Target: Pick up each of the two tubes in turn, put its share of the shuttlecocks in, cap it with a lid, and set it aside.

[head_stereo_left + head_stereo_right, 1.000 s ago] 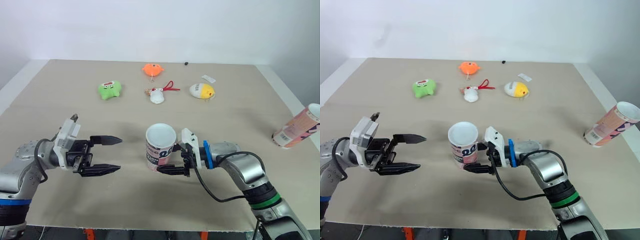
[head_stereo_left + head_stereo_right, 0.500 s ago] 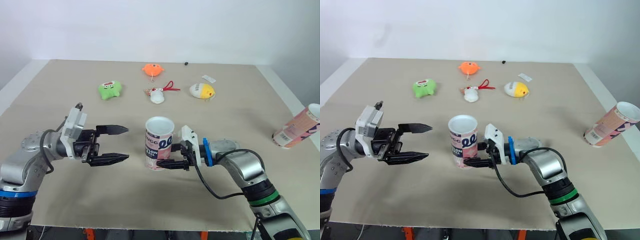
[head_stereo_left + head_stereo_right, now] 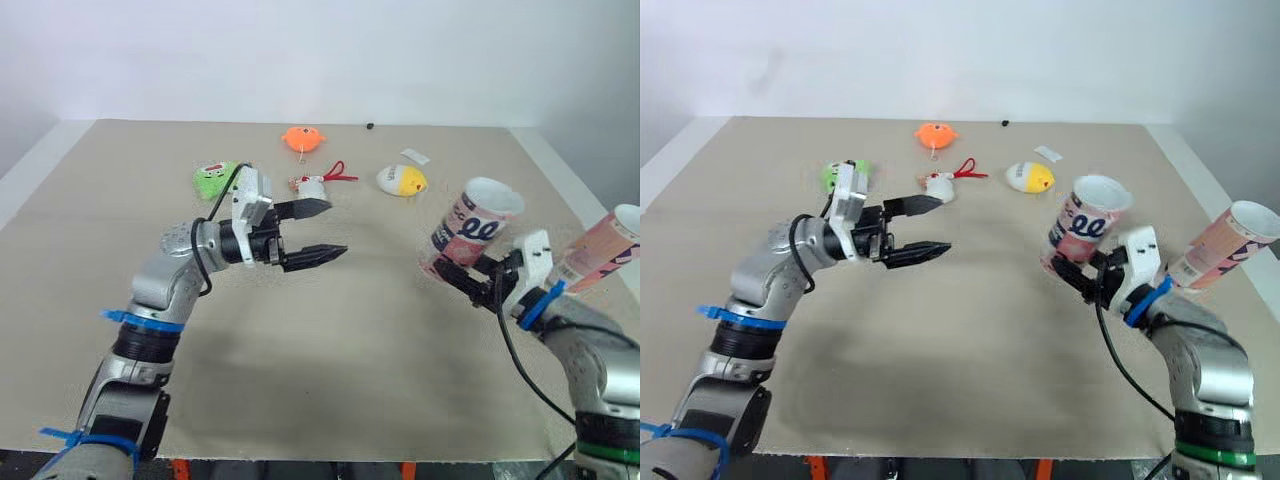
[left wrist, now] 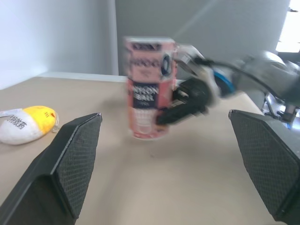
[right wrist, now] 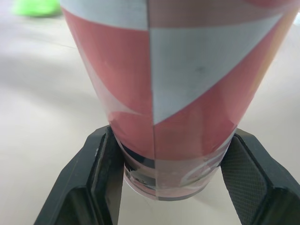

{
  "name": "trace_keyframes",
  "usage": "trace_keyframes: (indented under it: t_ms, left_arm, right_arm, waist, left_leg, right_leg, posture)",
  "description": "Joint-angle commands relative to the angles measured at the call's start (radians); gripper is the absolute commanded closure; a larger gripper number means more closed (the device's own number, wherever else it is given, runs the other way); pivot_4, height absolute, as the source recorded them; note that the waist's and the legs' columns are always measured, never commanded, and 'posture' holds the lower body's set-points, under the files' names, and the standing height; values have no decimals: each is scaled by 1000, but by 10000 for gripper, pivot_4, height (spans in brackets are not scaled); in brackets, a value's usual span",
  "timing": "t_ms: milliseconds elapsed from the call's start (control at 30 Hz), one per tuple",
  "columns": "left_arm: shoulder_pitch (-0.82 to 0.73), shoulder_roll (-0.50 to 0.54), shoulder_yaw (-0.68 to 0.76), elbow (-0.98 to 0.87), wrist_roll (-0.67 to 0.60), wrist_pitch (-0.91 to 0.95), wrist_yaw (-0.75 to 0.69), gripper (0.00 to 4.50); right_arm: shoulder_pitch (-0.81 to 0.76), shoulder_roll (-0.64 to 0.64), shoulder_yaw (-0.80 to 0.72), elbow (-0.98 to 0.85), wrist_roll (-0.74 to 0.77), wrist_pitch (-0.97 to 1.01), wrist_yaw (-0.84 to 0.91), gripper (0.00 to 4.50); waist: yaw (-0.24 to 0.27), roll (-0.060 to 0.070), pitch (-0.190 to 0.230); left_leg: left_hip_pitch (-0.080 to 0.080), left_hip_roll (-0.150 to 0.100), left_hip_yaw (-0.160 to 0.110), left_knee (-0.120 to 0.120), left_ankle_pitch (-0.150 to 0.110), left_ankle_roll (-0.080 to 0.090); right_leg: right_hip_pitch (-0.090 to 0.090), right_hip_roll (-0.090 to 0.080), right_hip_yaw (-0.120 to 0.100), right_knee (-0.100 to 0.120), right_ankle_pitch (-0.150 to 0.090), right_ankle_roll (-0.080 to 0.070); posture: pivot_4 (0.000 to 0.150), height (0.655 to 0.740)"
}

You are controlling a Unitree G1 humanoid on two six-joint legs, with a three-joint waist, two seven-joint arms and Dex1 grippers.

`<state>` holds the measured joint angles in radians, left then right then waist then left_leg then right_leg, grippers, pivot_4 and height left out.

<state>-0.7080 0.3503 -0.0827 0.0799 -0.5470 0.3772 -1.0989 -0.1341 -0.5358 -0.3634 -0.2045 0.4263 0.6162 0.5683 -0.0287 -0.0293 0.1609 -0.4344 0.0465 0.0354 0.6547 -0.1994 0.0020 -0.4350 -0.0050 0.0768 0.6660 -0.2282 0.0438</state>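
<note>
Task is judged to be at an early stage, i.e. first pick-up only. The first tube (image 3: 468,225) is clamped nr its base by the right gripper (image 3: 448,270), fingers closed snugly on both sides of it. It is held about upright, mouth up, and appears to be lifted just clear of the table (image 3: 300,390), tho' that can't be confirmed. Its mouth is seen open & uncapped, and nothing can be made out inside. The second tube (image 3: 603,250) is found standing upright at the table's right edge, to the right of the held one, untouched & also uncapped. The left gripper (image 3: 335,228) is held wide open w/ nothing in it, over the middle of the table, nr the white toy (image 3: 313,186). The items to be loaded are apparently four small soft toys rather than real shuttlecocks. The white one, the orange toy (image 3: 305,139), green toy (image 3: 213,178) & yellow toy (image 3: 403,180) are all seen lying loose at the far side. So none of the filling is judged done. To be done yet: loading of both tubes, capping w/ lids, setting each aside.
</note>
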Motion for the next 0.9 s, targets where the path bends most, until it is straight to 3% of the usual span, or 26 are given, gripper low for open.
trace_keyframes:
  t_ms: [33, 167, 367, 600, 667, 700, 733, 800, 900]
  left_arm:
    - [-31, -21, -14, 17, 18, -3, 5, 0]
    - [-50, -53, -30, 63, 43, -12, 11, 0]
    - [-41, -62, -36, 69, 64, -15, 17, 0]
    - [-22, -61, -31, 59, 72, 17, 44, 0]
    - [-19, -61, -30, 56, 73, 17, 46, 0]
    - [-18, -60, -30, 55, 73, 17, 47, 0]
    - [-18, -60, -30, 54, 73, 17, 48, 0]
    - [-17, -63, -27, 57, 72, 14, 53, 0]
    - [-15, -66, -26, 56, 71, 12, 57, 0]
  right_arm:
    - [3, 35, -46, -46, -44, -49, -127, 16114]
    - [-26, 84, -59, 8, -69, -104, -223, 16114]
    - [-85, 55, -70, 184, -149, -176, -311, 16114]
    - [-124, 39, -55, 321, -168, -217, -313, 16114]
    - [-124, 42, -49, 323, -149, -204, -289, 10484]
    - [-118, 41, -43, 314, -142, -199, -274, 10484]
    - [-114, 41, -39, 307, -138, -194, -264, 4314]
    - [-112, 43, -43, 303, -123, -174, -255, 1400]
    - [-102, 37, -54, 291, -108, -150, -245, 1400]
  waist:
    - [-1, 1, 0]
    - [-1, 1, 0]
    - [-1, 1, 0]
    - [-1, 1, 0]
    - [-2, 1, 0]
    - [-2, 1, 0]
    - [-4, 1, 0]
    - [-5, 1, 0]
    - [-6, 1, 0]
  left_leg:
    - [1, 0, 1, 0, 0, 0]
    - [3, -1, 3, 1, 1, 0]
    - [3, -1, 5, 1, 1, 0]
    - [5, -1, 5, 0, 1, 0]
    - [7, -1, 5, 0, 1, 0]
    - [8, -1, 5, 0, 1, 0]
    - [9, -1, 5, 0, 1, 0]
    - [10, -1, 5, 0, 1, 0]
    - [10, -1, 5, 0, 1, 0]
  right_leg:
    - [0, 0, 1, 0, 1, 1]
    - [3, 0, 3, 0, 2, 2]
    - [2, 0, 6, -1, 3, 3]
    - [4, -1, 6, -1, 2, 3]
    - [7, 0, 6, -1, 2, 3]
    - [8, 0, 6, -1, 2, 3]
    - [9, -1, 6, -2, 2, 3]
    - [10, 0, 6, -2, 1, 2]
    - [10, 0, 6, -2, 2, 2]
  posture:
    - [1500, 7400]
    - [1500, 7400]
    - [1500, 7400]
    - [1500, 7400]
    - [1500, 7400]
    - [1500, 7400]
    - [1500, 7400]
    - [1500, 7400]
    - [1500, 7400]
